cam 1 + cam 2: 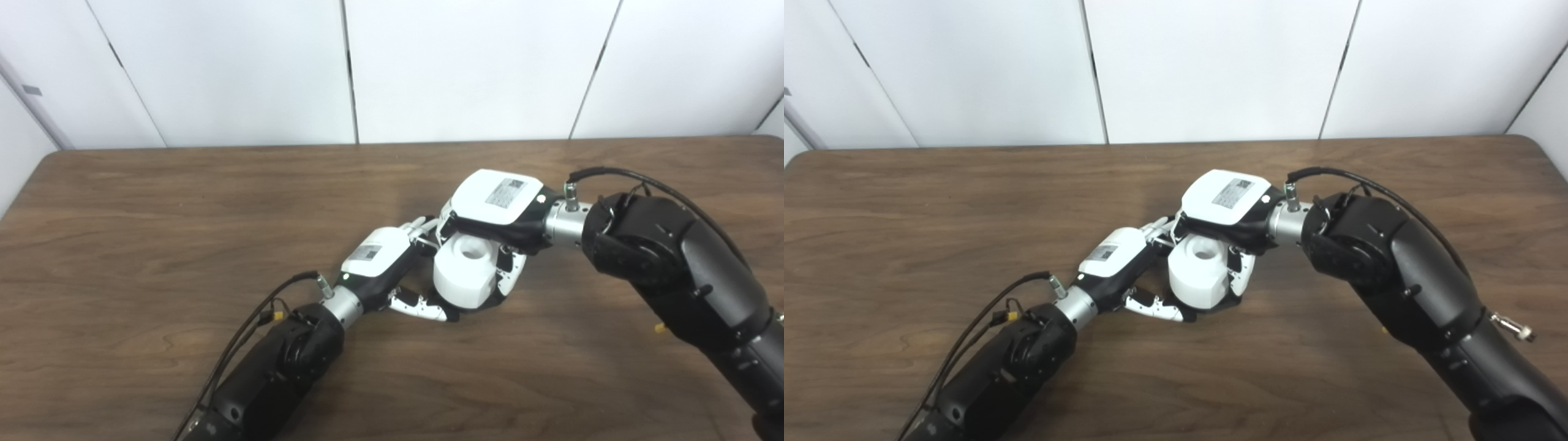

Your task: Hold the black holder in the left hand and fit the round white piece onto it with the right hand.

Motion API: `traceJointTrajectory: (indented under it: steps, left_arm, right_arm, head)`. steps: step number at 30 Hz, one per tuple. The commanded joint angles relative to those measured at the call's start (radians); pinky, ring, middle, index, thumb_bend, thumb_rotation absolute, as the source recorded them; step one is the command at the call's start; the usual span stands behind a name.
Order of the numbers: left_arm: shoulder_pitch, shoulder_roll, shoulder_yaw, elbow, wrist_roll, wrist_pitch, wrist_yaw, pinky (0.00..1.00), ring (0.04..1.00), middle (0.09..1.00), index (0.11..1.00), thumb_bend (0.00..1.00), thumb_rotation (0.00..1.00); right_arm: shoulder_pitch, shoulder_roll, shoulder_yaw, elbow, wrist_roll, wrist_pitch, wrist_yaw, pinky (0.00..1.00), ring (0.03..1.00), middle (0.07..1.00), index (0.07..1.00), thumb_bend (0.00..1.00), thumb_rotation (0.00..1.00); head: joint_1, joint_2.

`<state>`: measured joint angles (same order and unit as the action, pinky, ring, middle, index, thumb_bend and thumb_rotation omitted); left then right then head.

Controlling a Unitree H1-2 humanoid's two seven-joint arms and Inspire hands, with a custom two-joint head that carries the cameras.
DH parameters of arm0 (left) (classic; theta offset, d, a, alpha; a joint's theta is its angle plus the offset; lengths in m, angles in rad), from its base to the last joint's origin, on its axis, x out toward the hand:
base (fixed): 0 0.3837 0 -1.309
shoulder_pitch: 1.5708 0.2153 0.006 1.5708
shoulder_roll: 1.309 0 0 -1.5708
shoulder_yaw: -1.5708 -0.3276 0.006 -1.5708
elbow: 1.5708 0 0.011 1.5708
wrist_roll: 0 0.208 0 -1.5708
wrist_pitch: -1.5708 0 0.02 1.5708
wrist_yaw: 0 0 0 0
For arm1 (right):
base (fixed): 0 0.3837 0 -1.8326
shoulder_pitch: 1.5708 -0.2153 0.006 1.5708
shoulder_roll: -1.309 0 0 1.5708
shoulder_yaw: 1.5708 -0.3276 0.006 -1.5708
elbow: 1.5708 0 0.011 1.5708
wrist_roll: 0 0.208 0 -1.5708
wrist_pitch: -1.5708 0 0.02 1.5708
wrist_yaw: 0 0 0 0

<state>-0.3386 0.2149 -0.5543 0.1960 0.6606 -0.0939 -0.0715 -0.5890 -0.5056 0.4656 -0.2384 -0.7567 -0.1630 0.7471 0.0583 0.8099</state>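
The round white piece (463, 277) stands upright at the middle of the table, with a round hole in its top. Only a thin dark edge of the black holder (1227, 302) shows under it; the rest is hidden. My left hand (381, 259) comes in from the lower left, with its thumb (422, 306) curled along the front of the base and its fingers behind the piece. My right hand (497, 205) sits over the piece from the right, with its thumb (509, 272) down along the piece's right side.
The brown wooden table (184, 214) stretches to both sides, with its far edge against white wall panels (465, 67). Black cables run along both forearms. Nothing else lies on the table.
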Motion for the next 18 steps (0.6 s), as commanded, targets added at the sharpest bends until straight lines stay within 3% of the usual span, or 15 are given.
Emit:
traceJointTrajectory:
  steps: [1, 9, 11, 16, 18]
  left_arm:
    - [0.050, 0.027, -0.042, 0.032, 0.026, 0.036, -0.105, 0.95, 1.000, 0.973, 0.486, 0.52, 0.07]
    - [0.051, 0.028, -0.036, 0.023, 0.021, 0.041, -0.108, 0.96, 0.999, 0.970, 0.486, 0.52, 0.07]
    - [0.051, 0.028, -0.038, 0.026, 0.030, 0.037, -0.098, 0.94, 0.992, 0.966, 0.485, 0.52, 0.07]
    - [0.051, 0.026, -0.036, 0.036, 0.037, 0.032, -0.086, 0.93, 0.985, 0.960, 0.485, 0.52, 0.07]
    - [0.051, 0.026, -0.035, 0.036, 0.035, 0.036, -0.090, 0.94, 0.987, 0.961, 0.485, 0.52, 0.07]
  right_arm:
    - [0.002, -0.002, -0.002, 0.016, -0.022, -0.009, -0.011, 0.81, 0.805, 0.721, 0.482, 0.53, 0.14]
    - [0.026, 0.003, -0.003, 0.016, -0.036, 0.008, -0.029, 0.81, 0.801, 0.730, 0.492, 0.52, 0.14]
    - [0.030, 0.004, -0.009, 0.008, -0.032, 0.020, -0.023, 0.81, 0.801, 0.757, 0.695, 0.78, 0.16]
    - [0.035, 0.006, -0.025, -0.002, -0.020, 0.026, -0.025, 0.80, 0.834, 0.851, 0.948, 0.91, 0.20]
    - [0.034, 0.003, -0.028, -0.007, -0.028, 0.016, -0.029, 0.79, 0.842, 0.875, 0.977, 0.93, 0.23]
  head:
    - [0.000, 0.001]
    - [-0.005, 0.004]
    - [-0.005, 0.004]
    - [-0.003, 0.004]
    - [-0.005, 0.002]
